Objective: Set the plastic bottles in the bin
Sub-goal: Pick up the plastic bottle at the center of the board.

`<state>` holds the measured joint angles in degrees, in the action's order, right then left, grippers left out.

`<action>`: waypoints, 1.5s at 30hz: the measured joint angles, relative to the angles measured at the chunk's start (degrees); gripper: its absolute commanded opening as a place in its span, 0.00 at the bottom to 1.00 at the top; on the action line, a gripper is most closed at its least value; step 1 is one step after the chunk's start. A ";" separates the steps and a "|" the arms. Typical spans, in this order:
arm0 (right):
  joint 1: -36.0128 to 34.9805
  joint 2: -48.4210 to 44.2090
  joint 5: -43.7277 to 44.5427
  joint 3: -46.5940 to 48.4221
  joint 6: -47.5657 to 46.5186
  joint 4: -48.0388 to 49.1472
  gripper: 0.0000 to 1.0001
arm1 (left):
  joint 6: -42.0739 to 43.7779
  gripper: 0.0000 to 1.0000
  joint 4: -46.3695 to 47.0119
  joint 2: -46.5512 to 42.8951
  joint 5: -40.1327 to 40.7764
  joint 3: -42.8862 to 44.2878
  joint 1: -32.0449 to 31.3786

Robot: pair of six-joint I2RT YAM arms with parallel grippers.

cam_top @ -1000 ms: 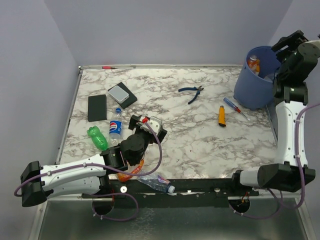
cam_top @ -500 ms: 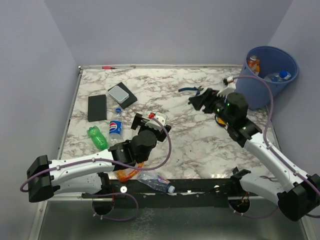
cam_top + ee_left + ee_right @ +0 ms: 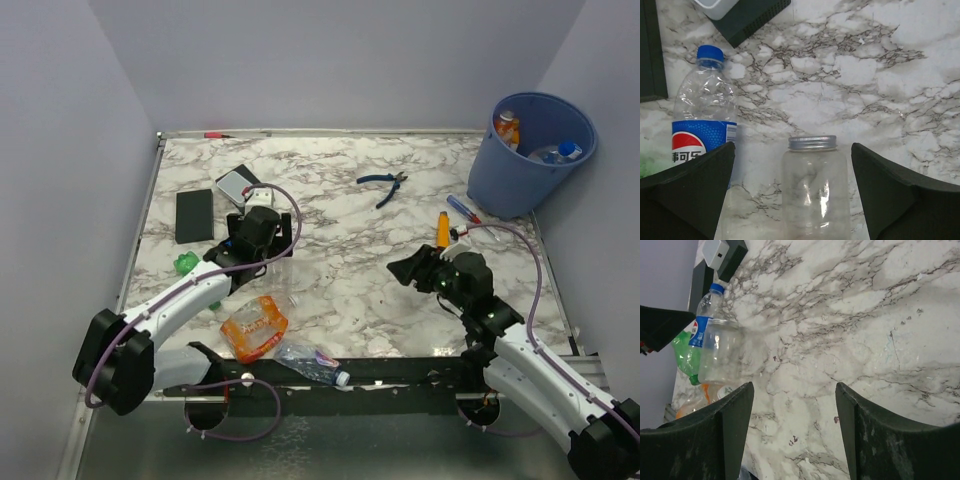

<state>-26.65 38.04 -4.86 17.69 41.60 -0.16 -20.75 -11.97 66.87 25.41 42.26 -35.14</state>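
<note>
The marble table (image 3: 350,240) has a lot on it. The blue bin (image 3: 505,185) stands in the far right corner. Two bottles show inside it, an orange drink bottle (image 3: 508,128) and a blue-capped bottle (image 3: 560,152). So I think the job is started but not done.

Five bottles lie out on the left side, well apart from the bin. The left gripper (image 3: 792,160) is open wide, with a finger on each side of a clear bottle (image 3: 815,195) with a silver cap. It does not squeeze it yet. Just beside lies a blue-label bottle (image 3: 705,120). A green bottle (image 3: 186,263), a squashed orange bottle (image 3: 255,328) and a crumpled bottle (image 3: 312,362) lie nearer the front edge.

The right gripper (image 3: 792,390) is only part open and holds nothing.

A black slab (image 3: 194,214) and a black box (image 3: 243,186) lie just behind the bottles. Pliers (image 3: 382,184), an orange-handled tool (image 3: 442,230) and a small screwdriver (image 3: 468,211) lie on the way to the bin and may need dodging.
</note>
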 measured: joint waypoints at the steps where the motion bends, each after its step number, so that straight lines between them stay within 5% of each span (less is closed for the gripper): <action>1: 0.00 -0.20 -0.46 -0.55 0.44 0.00 0.71 | -0.50 0.99 -0.28 1.29 -1.81 0.00 1.49; 19: 0.00 1.25 -2.58 -0.92 1.49 -0.48 0.72 | -1.51 0.98 -1.68 11.19 -14.53 0.00 2.45; 23: 0.00 1.25 -2.97 -0.92 1.92 -0.48 0.72 | -1.27 0.86 -2.95 14.01 -14.53 0.00 2.45; 28: 0.00 0.83 -3.15 -0.72 1.88 -0.57 0.73 | -0.98 0.58 -4.04 16.70 -15.02 0.02 2.45; 32: 0.00 0.90 -3.61 0.33 1.81 -0.79 0.72 | -0.87 0.54 -4.02 16.59 -15.28 0.09 2.43; 38: 0.00 0.90 -8.41 1.73 0.68 0.68 0.74 | -1.33 0.51 0.11 7.63 -19.71 -2.71 2.43; 45: 0.00 0.79 -16.74 5.11 1.09 7.82 0.77 | -3.50 0.47 19.08 -8.04 -35.26 -7.13 2.38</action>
<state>-26.65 38.83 -21.61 22.81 42.70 7.66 -24.25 7.11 58.83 -9.85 35.14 -32.75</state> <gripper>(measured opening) 0.761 0.705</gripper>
